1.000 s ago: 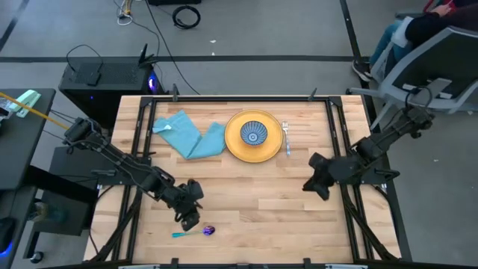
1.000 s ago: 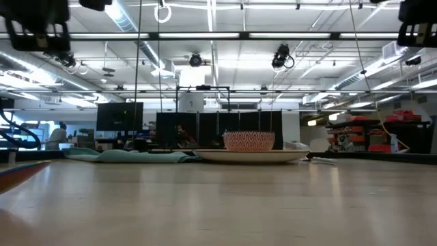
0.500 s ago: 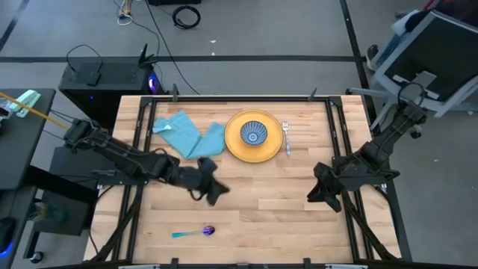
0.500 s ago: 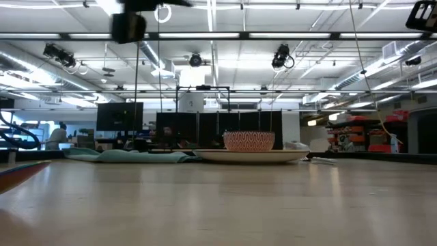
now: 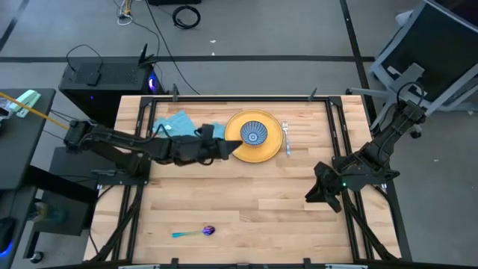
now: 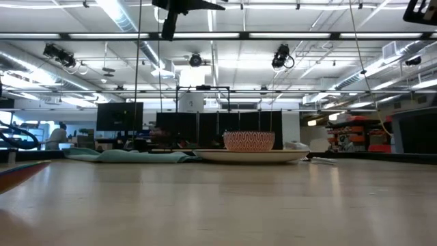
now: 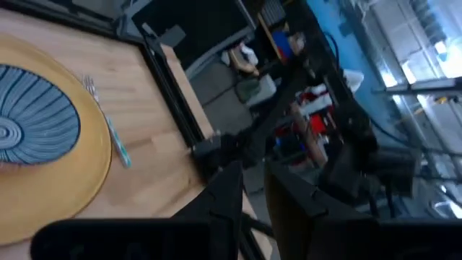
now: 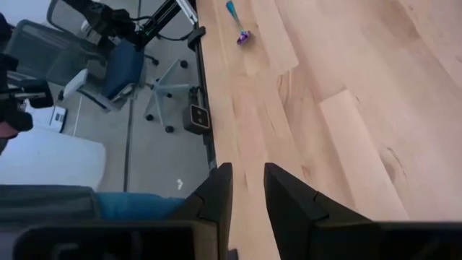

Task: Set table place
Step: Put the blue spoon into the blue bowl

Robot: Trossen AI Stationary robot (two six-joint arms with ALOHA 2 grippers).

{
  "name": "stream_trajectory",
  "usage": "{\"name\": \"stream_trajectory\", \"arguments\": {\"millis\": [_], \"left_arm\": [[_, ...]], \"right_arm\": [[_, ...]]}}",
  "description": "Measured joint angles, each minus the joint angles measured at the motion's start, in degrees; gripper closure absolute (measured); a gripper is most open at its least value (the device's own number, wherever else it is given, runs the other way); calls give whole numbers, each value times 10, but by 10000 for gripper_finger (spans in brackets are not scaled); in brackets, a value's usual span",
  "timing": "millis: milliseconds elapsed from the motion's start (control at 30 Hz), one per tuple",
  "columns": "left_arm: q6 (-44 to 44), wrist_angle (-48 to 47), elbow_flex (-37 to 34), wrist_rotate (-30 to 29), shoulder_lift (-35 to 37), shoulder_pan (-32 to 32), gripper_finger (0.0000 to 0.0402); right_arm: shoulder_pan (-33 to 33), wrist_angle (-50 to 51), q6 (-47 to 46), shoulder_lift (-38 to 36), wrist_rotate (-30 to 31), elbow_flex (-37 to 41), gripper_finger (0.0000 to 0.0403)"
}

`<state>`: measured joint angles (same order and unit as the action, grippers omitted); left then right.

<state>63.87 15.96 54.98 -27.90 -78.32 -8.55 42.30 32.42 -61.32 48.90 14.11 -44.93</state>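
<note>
A yellow plate sits at the table's far middle with a blue patterned bowl on it and a fork at its right. The light blue napkin lies crumpled left of the plate. The purple-headed spoon lies near the near left edge. My left gripper hovers over the napkin's right end and the plate's left rim, pointing right, narrowly open and empty. My right gripper hangs above the table's right side, narrowly open and empty.
Black rails edge the tabletop. A black side desk stands left of it, a computer tower behind it, and a chair at the far right. Bare wood spans the middle and near part.
My left gripper has risen from beside the spoon at the near left and swung toward the far edge and the plate. It has tipped from pointing down to nearly level. The spoon has stayed on the table. My right gripper has drifted slightly toward the near edge.
</note>
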Motion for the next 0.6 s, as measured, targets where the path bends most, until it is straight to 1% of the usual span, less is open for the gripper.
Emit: {"name": "stream_trajectory", "arguments": {"millis": [33, 67, 133, 200, 267, 300, 367, 500, 533, 600], "left_arm": [[2, 1, 0, 7, 0, 4, 338], [7, 2, 0, 29, 0, 11, 339], [14, 21, 0, 116, 0, 21, 342], [-9, 80, 1, 213, -1, 13, 344], [-26, 117, 17, 278, -1, -12, 344], [-28, 120, 29, 298, 0, -26, 344], [-26, 112, 59, 314, 5, -58, 344], [-46, 106, 149, 309, 10, -111, 343], [-60, 90, 177, 308, 10, -125, 343], [-86, 21, 240, 307, 8, -152, 343]], "right_arm": [[0, 0, 0, 0, 3, 0, 316], [0, 0, 0, 0, 7, 0, 316], [0, 1, 0, 0, 9, 0, 316], [0, 1, 0, 0, 9, 0, 316], [0, 1, 0, 0, 9, 0, 316], [0, 1, 0, 0, 9, 0, 316], [0, 1, 0, 0, 8, 0, 316], [0, 1, 0, 0, 9, 0, 317], [0, 1, 0, 0, 9, 0, 318], [0, 1, -1, 0, 9, 0, 318]]}}
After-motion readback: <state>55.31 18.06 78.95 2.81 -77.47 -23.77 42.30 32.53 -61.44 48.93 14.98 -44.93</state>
